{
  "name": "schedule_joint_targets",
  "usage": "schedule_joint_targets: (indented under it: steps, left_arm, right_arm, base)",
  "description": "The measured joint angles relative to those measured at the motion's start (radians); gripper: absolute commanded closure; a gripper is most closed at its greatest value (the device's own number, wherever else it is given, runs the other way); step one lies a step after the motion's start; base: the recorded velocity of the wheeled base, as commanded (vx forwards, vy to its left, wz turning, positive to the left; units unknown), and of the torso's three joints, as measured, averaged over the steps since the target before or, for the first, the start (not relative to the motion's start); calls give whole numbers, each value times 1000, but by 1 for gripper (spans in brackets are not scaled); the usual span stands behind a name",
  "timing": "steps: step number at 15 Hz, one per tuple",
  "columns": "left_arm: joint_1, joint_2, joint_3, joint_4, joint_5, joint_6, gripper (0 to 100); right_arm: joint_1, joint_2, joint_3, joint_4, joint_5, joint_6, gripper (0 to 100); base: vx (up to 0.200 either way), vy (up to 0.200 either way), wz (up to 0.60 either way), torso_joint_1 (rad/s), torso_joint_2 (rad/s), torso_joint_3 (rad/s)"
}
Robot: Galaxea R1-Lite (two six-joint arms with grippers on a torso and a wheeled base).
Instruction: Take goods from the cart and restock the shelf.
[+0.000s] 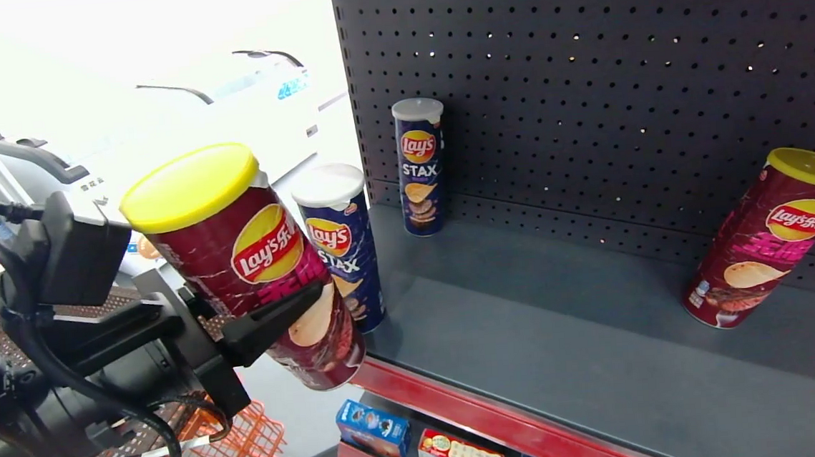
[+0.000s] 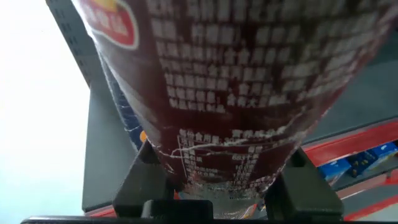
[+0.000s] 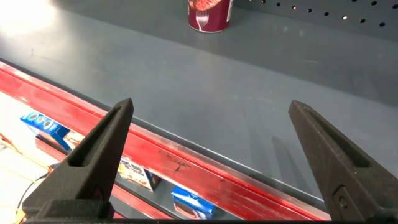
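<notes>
My left gripper (image 1: 262,303) is shut on a dark red chips can (image 1: 252,268) with a yellow lid, held tilted just off the left front corner of the grey shelf (image 1: 565,332). In the left wrist view the same can (image 2: 249,93) sits between both fingers (image 2: 146,180). Two blue cans stand on the shelf's left side, one near the front (image 1: 341,247) and one by the back wall (image 1: 421,166). Another red can (image 1: 767,239) stands at the right rear, also seen as the red can (image 3: 210,14). My right gripper (image 3: 211,162) is open above the shelf's red front edge (image 3: 186,165).
A perforated dark back wall (image 1: 582,66) closes the shelf behind. Boxed goods (image 1: 374,424) lie on the lower shelf below the red edge. An orange wire cart basket (image 1: 236,448) is under my left arm. Bare shelf lies between the blue cans and the right red can.
</notes>
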Motion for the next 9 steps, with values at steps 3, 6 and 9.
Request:
schedule_joint_targets:
  steps: [3,6,9]
  left_arm:
    - [-92,35,-14,12,0,1,100]
    - [-153,97,-80,34,2,1,100]
    - [-183,150,-111,34,1,1,100]
  right_arm:
    - [1,0,0,0,0,0,0]
    - [0,0,0,0,0,0,0]
    - [0,0,0,0,0,0,0]
  base:
    - [0,0,0,0,0,0]
    - [0,0,0,0,0,0]
    - [0,0,0,0,0,0]
